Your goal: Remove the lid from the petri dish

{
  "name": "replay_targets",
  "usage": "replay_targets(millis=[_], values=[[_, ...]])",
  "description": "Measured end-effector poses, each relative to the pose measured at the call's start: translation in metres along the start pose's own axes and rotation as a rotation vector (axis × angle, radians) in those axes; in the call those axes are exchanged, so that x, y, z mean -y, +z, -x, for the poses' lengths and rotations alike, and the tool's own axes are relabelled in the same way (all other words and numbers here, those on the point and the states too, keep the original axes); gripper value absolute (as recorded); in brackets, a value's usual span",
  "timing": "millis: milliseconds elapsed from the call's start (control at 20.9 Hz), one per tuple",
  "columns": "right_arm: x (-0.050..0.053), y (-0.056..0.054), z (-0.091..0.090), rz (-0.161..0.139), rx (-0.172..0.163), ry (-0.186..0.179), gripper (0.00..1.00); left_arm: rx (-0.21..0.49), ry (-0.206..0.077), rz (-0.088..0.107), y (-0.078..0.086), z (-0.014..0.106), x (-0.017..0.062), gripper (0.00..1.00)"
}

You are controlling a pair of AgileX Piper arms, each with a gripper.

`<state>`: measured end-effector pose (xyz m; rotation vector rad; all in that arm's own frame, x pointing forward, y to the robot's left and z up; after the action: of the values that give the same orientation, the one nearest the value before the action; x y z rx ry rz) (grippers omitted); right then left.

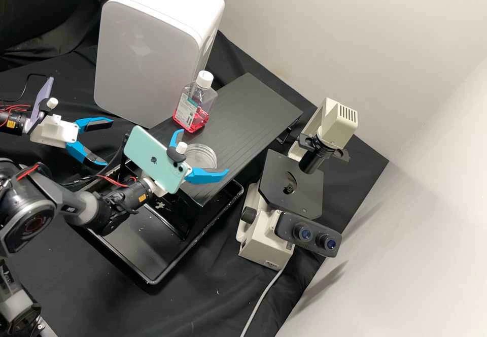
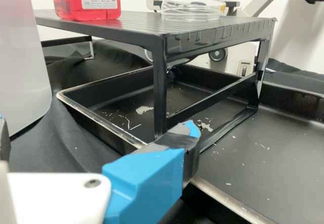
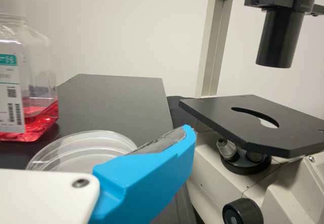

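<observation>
On the near end of the black raised shelf (image 1: 243, 116) sat the petri dish (image 1: 199, 157), lid (image 3: 81, 145) on; culture flask (image 1: 193, 106) at its 11 o'clock, microscope (image 1: 291, 200) at 4 o'clock. Right gripper (image 1: 203, 152) spread wide, straddling the dish; contact not discernible. Left gripper (image 1: 108, 141) at 9 o'clock, off the shelf, likewise spread wide.

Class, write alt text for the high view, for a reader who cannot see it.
The right arm's pincer hangs open at a clear petri dish on a black raised shelf. A flask of red liquid stands behind it, and a microscope sits beside the shelf.
</observation>
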<state>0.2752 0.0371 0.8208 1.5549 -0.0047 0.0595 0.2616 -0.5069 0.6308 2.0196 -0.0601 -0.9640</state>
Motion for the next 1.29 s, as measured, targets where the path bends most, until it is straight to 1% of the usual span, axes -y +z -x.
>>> replay_targets(millis=[96,192,335,479,623,671,815,1102,1198,1294], values=[[0.003,0.002,0.006,0.0,-0.004,-0.001,1.0,-0.001,-0.003,0.001,0.0,0.0,0.0008,1.0],[0.006,0.005,0.011,0.001,0.007,-0.013,1.0,-0.002,-0.009,0.002,-0.001,0.0,0.0027,1.0],[0.012,0.011,0.014,0.003,0.029,-0.033,1.0,-0.002,-0.009,0.002,-0.001,0.0,0.0027,1.0],[0.02,0.019,0.015,0.007,0.066,-0.055,1.0,-0.002,-0.009,0.002,-0.001,0.0,0.0027,1.0],[0.025,0.021,0.016,0.011,0.053,-0.04,1.0,-0.002,-0.009,0.002,-0.001,0.0,0.0027,1.0],[0.026,0.022,0.016,0.015,0.05,-0.038,1.0,-0.002,-0.009,0.002,-0.001,0.0,0.0027,1.0],[0.03,0.024,0.016,0.014,0.051,-0.041,1.0,-0.002,-0.009,0.002,-0.001,0.0,0.0027,1.0],[0.03,0.023,0.015,0.018,0.048,-0.038,1.0,-0.002,-0.009,0.002,-0.001,0.0,0.0027,1.0],[0.027,0.023,0.012,0.02,0.045,-0.023,1.0,-0.002,-0.009,0.002,-0.001,0.0,0.0027,1.0],[0.024,0.022,0.008,0.024,0.053,-0.018,1.0,0.0,-0.009,0.002,0.0,-0.001,0.0029,1.0]])
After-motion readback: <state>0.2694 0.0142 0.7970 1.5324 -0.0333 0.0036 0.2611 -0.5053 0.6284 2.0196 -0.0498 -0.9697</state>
